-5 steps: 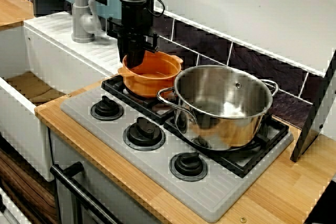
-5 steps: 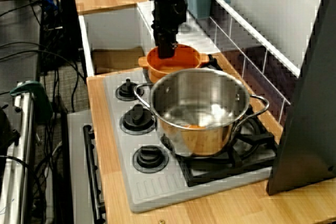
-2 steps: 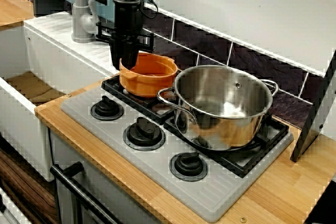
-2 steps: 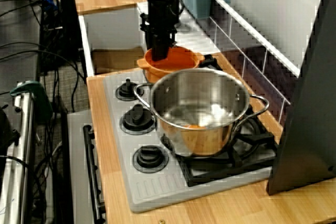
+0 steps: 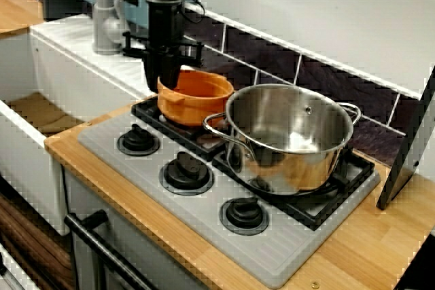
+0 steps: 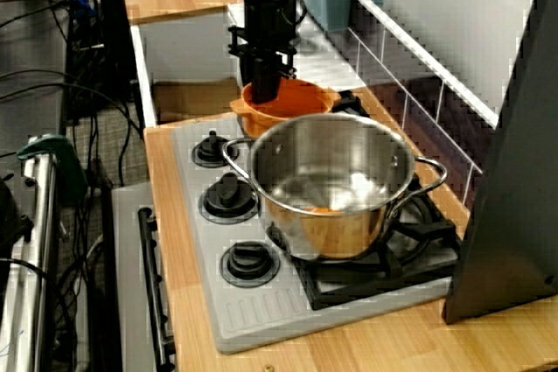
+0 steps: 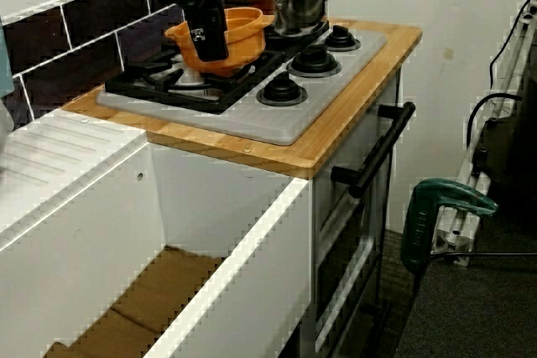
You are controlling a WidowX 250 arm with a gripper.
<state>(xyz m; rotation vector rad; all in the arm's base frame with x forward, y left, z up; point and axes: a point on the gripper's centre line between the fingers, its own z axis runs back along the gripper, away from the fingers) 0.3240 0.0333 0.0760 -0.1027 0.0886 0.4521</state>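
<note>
Readable text: none I can make out.
Gripper (image 7: 208, 46): a small white mark (image 7: 199, 34) on its near finger, too small for me to read.
Orange pot (image 5: 198, 97): plain wall, nothing I can read.
Stove knobs (image 5: 186, 171): too blurred for me to tell any markings.
</note>
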